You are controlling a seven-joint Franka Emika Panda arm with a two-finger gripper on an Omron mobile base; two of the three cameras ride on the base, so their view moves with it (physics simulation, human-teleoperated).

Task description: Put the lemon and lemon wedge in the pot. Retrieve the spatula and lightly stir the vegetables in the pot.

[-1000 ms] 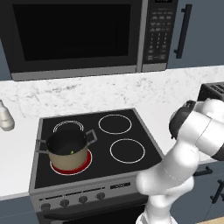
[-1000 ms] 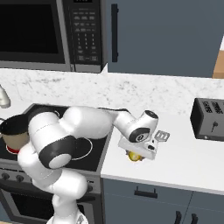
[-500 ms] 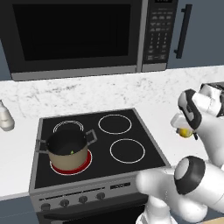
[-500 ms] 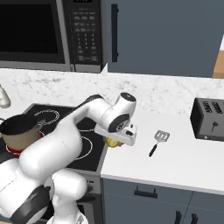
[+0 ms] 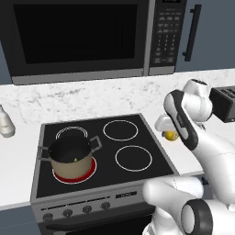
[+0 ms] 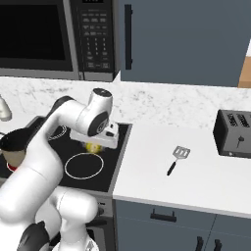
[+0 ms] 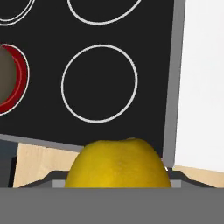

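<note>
My gripper (image 6: 93, 143) is shut on the lemon (image 6: 92, 146), a round bright-yellow fruit, and holds it in the air above the stove's right edge. In the left base view the lemon (image 5: 170, 135) hangs under the hand, right of the two right burners. The hand view has the lemon (image 7: 118, 164) at the bottom between the fingers. The tan pot (image 5: 71, 156) stands on the glowing front-left burner, well left of the gripper, with a small yellow piece (image 5: 75, 159) inside. The spatula (image 6: 176, 159) lies flat on the white counter, right of the stove.
A black toaster (image 6: 235, 133) stands on the counter at the far right. A small pale bottle (image 5: 5, 123) stands left of the stove. The microwave (image 5: 78, 39) hangs above the cooktop. Under the hand lies an unlit front-right burner ring (image 7: 99, 83).
The arm has swung left with the lemon, from above the counter near the spatula to the stove's right edge. The spatula has come out from behind the hand.
</note>
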